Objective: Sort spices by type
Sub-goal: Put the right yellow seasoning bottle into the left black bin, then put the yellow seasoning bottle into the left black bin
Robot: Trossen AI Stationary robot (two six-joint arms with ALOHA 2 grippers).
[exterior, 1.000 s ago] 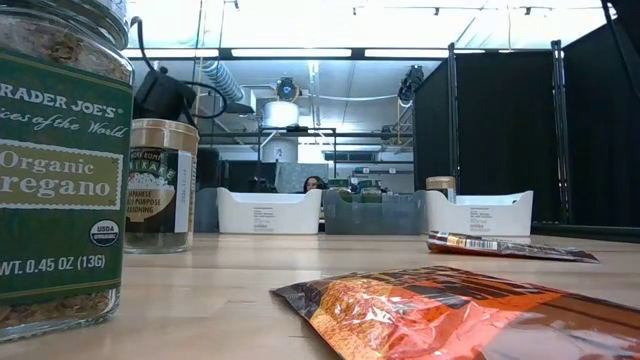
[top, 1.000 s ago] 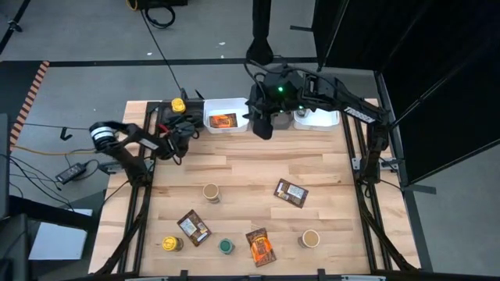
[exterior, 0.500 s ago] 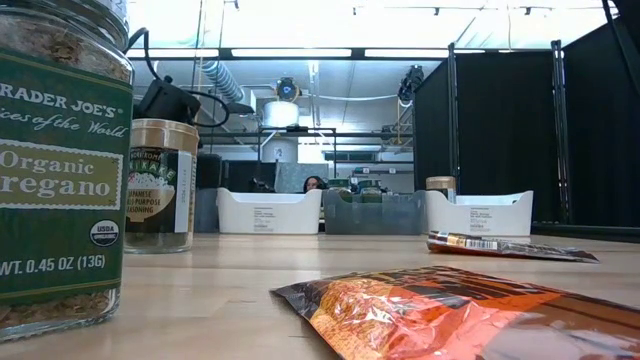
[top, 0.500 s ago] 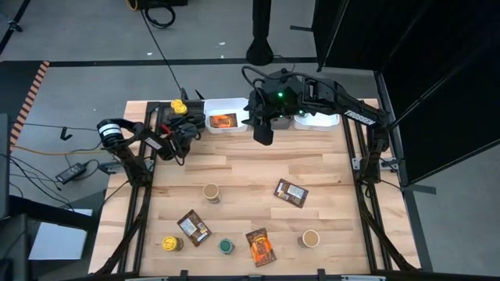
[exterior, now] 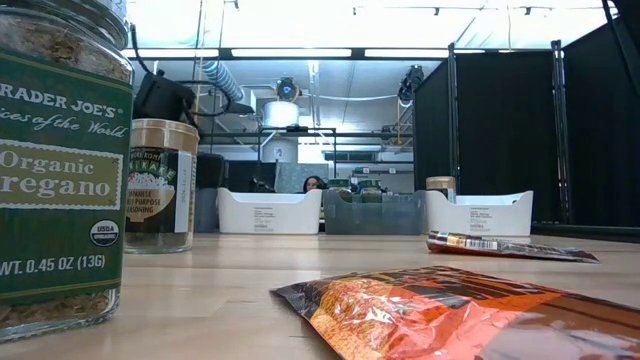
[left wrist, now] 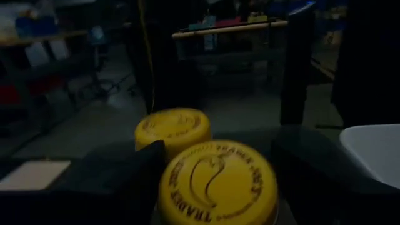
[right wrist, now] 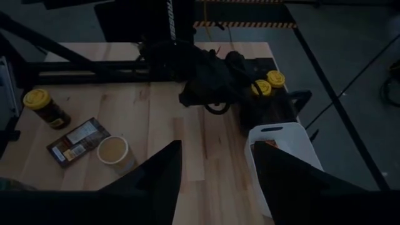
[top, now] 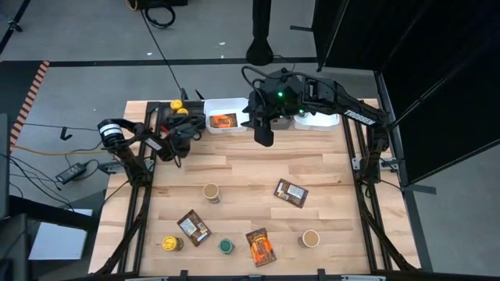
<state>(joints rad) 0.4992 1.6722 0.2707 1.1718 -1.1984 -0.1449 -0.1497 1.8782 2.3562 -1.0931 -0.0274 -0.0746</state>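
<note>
Two round yellow jar lids [left wrist: 217, 182] with dark embossed lettering sit between the dark left gripper fingers [left wrist: 112, 175]. Beside them: white plastic bin [top: 224, 122], orange-brown packet [top: 223, 120] inside.

The oregano jar [exterior: 60, 165] is cut off by the picture's edge.

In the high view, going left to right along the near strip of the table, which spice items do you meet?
Yellow-lidded jar → brown packet → green-lidded jar → orange packet → tan-lidded jar.
</note>
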